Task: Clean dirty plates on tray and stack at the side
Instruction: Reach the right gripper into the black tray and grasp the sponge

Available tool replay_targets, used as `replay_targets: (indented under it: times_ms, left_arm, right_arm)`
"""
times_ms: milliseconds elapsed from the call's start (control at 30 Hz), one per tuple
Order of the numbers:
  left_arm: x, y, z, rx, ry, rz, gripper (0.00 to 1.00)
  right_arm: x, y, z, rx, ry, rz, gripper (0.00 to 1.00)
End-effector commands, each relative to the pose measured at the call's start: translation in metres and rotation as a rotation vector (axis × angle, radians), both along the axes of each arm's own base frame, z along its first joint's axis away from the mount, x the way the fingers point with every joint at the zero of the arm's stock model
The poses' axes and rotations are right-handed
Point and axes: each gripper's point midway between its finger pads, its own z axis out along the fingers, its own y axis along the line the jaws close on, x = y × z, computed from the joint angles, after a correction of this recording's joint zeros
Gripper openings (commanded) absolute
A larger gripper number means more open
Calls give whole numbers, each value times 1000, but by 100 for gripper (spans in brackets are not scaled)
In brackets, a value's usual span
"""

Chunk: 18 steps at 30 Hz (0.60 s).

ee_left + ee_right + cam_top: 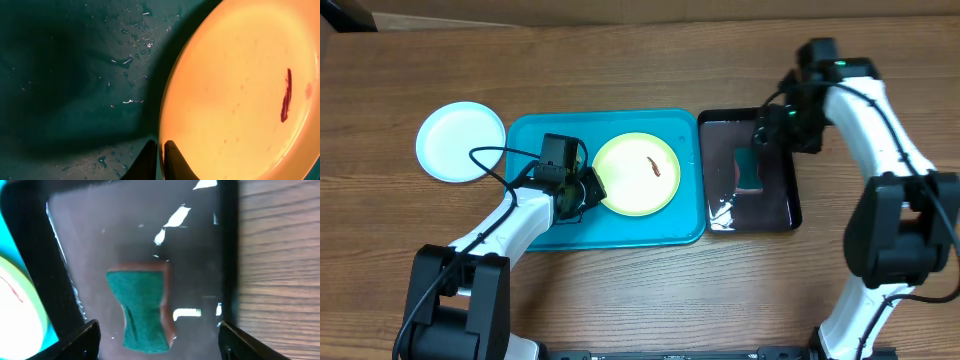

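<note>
Yellow-green plate point(636, 174) lies partly under left claw point(590, 188).

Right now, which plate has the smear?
The yellow-green plate on the turquoise tray: a brown streak marks its face. The pale plate off the tray, to its left, looks clean.

Two arms, both white shells with chunky black joints! On the near side of the tray point(620, 236), the left arm point(505, 228) carries a thin black cable point(490, 165) looping off its wrist. Right of the tray, the right arm point(880, 120) shows a tiny green light point(840, 65) up top and dark wedge-shaped fingers point(87, 337).
</note>
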Motion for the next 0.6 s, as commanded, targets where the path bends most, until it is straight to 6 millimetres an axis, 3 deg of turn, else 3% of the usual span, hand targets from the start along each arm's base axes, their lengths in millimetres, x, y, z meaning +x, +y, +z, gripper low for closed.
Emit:
replay_targets:
  times_ms: [0,367,500,567]
  left_arm:
    - [0,4,-3,24,2,-9,9]
    - [0,4,-4,24,3,-9,9]
    - [0,4,-3,24,2,-8,9]
    - [0,4,-3,24,2,-8,8]
  right_arm:
    - [-3,6,3,-151,-32,80,78]
    - [-25,27,-28,-173,16,123,70]
    - [-31,30,-46,-150,21,125,52]
    - [-34,36,-53,-114,25,127,52]
